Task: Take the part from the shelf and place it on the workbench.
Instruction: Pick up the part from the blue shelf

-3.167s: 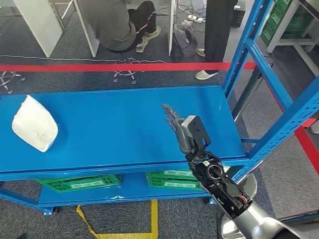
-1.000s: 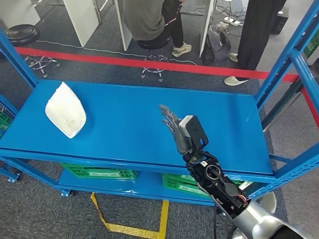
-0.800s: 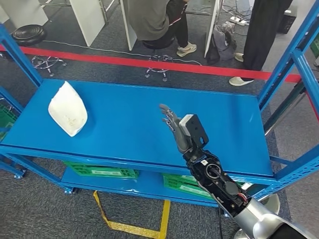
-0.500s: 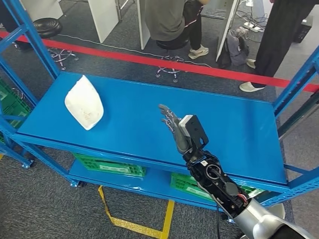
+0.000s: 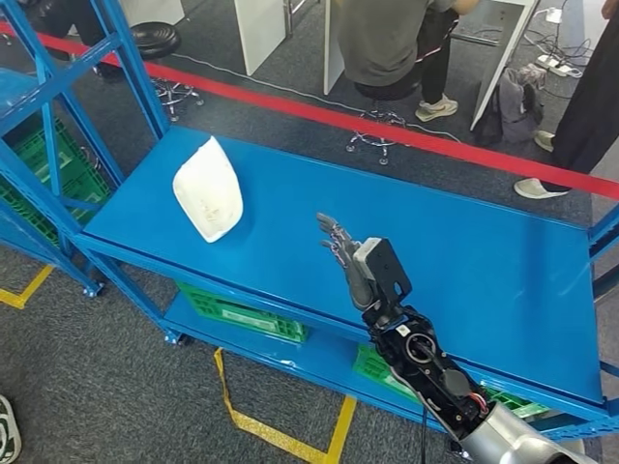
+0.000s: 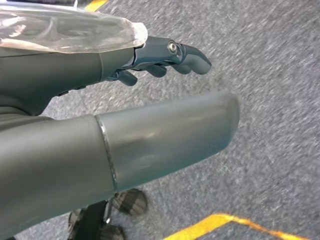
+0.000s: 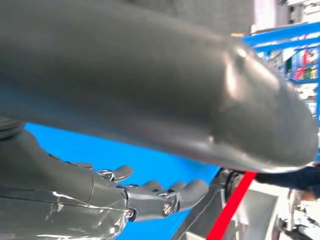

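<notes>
Fingers (image 5: 332,237) of the right hand (image 5: 349,259) are stretched out and spread a little apart, holding nothing, the hand raised over the middle of the blue shelf board (image 5: 453,261) without visibly touching it. In the right wrist view the same hand (image 7: 113,192) shows its darker fingers (image 7: 181,192) extended with gaps between them against the blue board, the thick grey thumb (image 7: 211,100) lying apart from them. The silver right arm (image 5: 504,440) comes up from below, its exposed wrist mechanism and black camera block just behind the hand. The white part (image 5: 209,188), a rounded shell-like piece, lies on the same shelf board well apart from the hand, toward the robot's left, near the blue upright posts (image 5: 138,68) of the shelf frame. Green crates (image 5: 241,314) sit on the lower shelf level beneath. The left hand (image 6: 151,57) is seen in the left wrist view over grey carpet (image 6: 271,100), its dark fingers (image 6: 188,55) loosely curved and separate from the thumb (image 6: 170,135), with nothing between them. Beyond the shelf a red line (image 5: 409,130) crosses the floor, a person (image 5: 394,39) sits on a stool, and another person's dark trouser leg (image 5: 584,126) stands to the right. Yellow tape (image 5: 284,430) marks the carpet in front of the shelf.
</notes>
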